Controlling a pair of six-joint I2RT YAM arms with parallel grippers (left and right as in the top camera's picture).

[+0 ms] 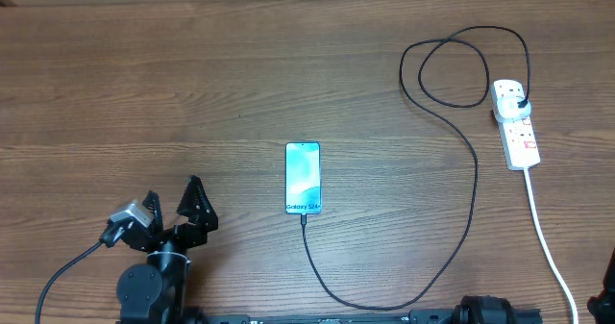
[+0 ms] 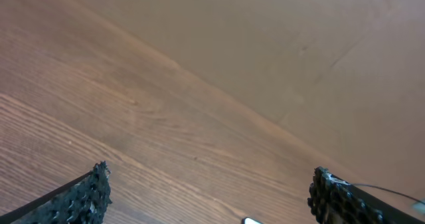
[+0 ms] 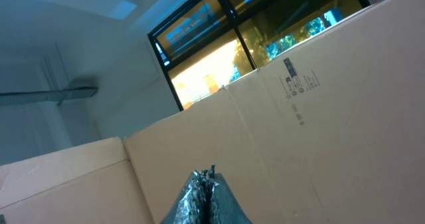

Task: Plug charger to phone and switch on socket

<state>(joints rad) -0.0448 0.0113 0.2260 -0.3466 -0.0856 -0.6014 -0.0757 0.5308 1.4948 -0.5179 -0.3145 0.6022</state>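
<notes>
On the worktop [image 1: 144, 93] we see the phone [image 1: 303, 178] lying flat, screen up, about midway between the left and right edges and somewhat nearer the near edge. The charger [image 1: 475, 180] meets the phone's near end with its small tip, then runs toward the near edge. From there it swings up along the right side, coils once by the far right corner and ends in a white plug. That plug sits in the second outlet from the far end of the socket [image 1: 517, 132]. The socket lies close to the right edge, and its white cord [image 1: 550, 242] trails back to the near right corner. We cannot tell how its switches stand.

The left claw [image 1: 173, 189] hangs over the near left corner, well apart from the phone, spread wide and holding nothing. Its wrist view shows both fingers [image 2: 86, 197] far apart over bare wood. The right claw [image 3: 207, 181] points up at a cardboard wall [image 3: 332, 131] and a window [image 3: 219, 44]. Its tips are pressed together with nothing between them.
</notes>
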